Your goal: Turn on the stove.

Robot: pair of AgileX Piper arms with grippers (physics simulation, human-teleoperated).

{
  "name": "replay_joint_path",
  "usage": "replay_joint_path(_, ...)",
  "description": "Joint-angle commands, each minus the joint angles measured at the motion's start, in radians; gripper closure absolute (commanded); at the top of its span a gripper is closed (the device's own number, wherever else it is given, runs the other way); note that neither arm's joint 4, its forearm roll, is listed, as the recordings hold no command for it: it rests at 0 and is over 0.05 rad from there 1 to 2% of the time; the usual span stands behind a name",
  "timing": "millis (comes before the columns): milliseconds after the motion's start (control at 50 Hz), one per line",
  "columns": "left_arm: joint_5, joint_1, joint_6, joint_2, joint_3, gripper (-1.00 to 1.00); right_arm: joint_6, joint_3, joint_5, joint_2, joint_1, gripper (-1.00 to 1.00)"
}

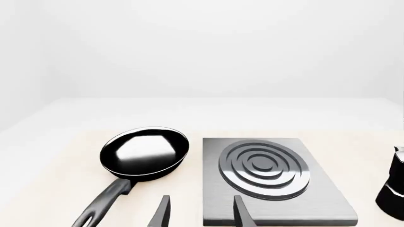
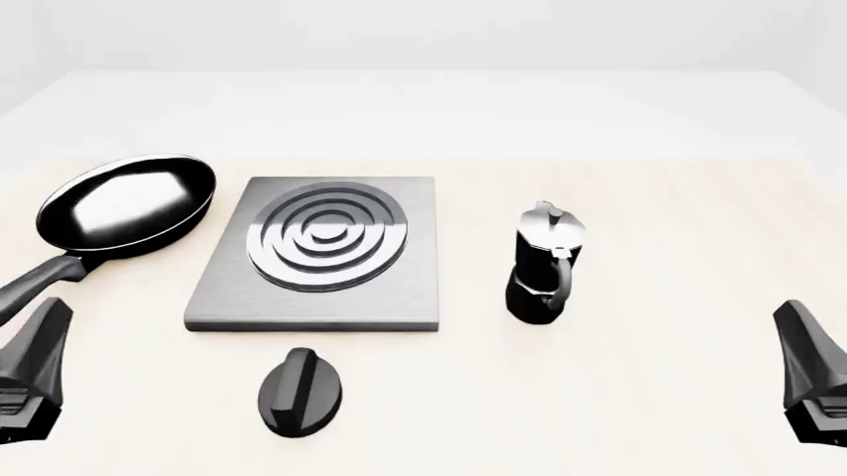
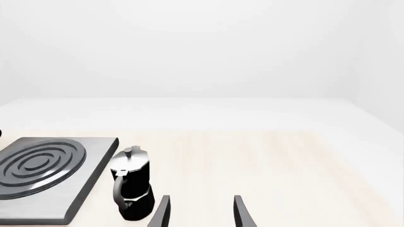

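Observation:
The stove (image 2: 397, 288) is a flat grey metal slab with raised round burner rings, lying mid-table; it also shows in the left wrist view (image 1: 315, 194) and the right wrist view (image 3: 88, 175). A small black oval knob (image 2: 301, 392) with a ridge lies on the table just in front of the stove. My left gripper (image 2: 34, 382) hovers at the near left, open and holding nothing, fingers apart in its wrist view (image 1: 200, 213). Far to the right, my right gripper (image 2: 814, 387) is also open and holding nothing (image 3: 200, 213). Neither gripper touches the stove or the knob.
A shiny black frying pan (image 2: 126, 203) sits left of the stove, its handle pointing toward my left gripper. A black moka pot (image 2: 545, 263) with a silver lid stands right of the stove. The light wooden table (image 2: 662, 397) stretches to the right.

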Motion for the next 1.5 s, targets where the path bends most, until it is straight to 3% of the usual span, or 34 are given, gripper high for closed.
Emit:
replay_joint_path(20, -0.044, 0.006, -0.02, 0.061, -0.003, -1.0, -0.012, -0.004, -0.002, 0.003, 0.005, -1.0)
replay_joint_path(120, -0.046, 0.015, -0.021, 0.07, 0.008, -1.0, -0.006, -0.003, -0.008, 0.0, 0.004, -1.0)
replay_joint_path(200, -0.073, 0.007, 0.019, 0.112, 0.007, -1.0, -0.009, -0.003, -0.007, 0.0, 0.002, -1.0)
replay_joint_path(400, -0.34, -0.037, 0.078, 0.509, 0.007, -1.0, -0.015, -0.001, -0.009, 0.001, 0.001, -1.0)
replay_joint_path(420, -0.358, -0.038, 0.055, 0.542, 0.007, -1.0, -0.015, -0.002, -0.009, 0.001, 0.001, -1.0)
replay_joint_path(660, -0.224, -0.099, 0.07, 0.587, -0.093, -1.0, -0.035, -0.001, -0.011, 0.0, 0.002, -1.0)
replay_joint_path(800, -0.186, -0.12, 0.044, 0.643, -0.13, -1.0, -0.03, 0.0, -0.014, 0.0, 0.002, -1.0)
replay_joint_path(960, -0.128, -0.212, -0.008, 0.713, -0.192, -1.0, -0.033, 0.0, -0.014, 0.0, 0.004, -1.0)
replay_joint_path(1160, -0.143, -0.274, -0.012, 0.81, -0.214, -1.0, -0.034, 0.0, -0.013, 0.0, 0.003, -1.0)
replay_joint_path(1180, -0.149, -0.299, -0.056, 0.865, -0.224, -1.0, -0.035, 0.0, -0.012, 0.0, 0.004, -1.0)
replay_joint_path(1500, -0.186, -0.386, -0.117, 1.027, -0.262, -1.0, -0.031, 0.001, -0.008, 0.001, 0.006, -1.0)
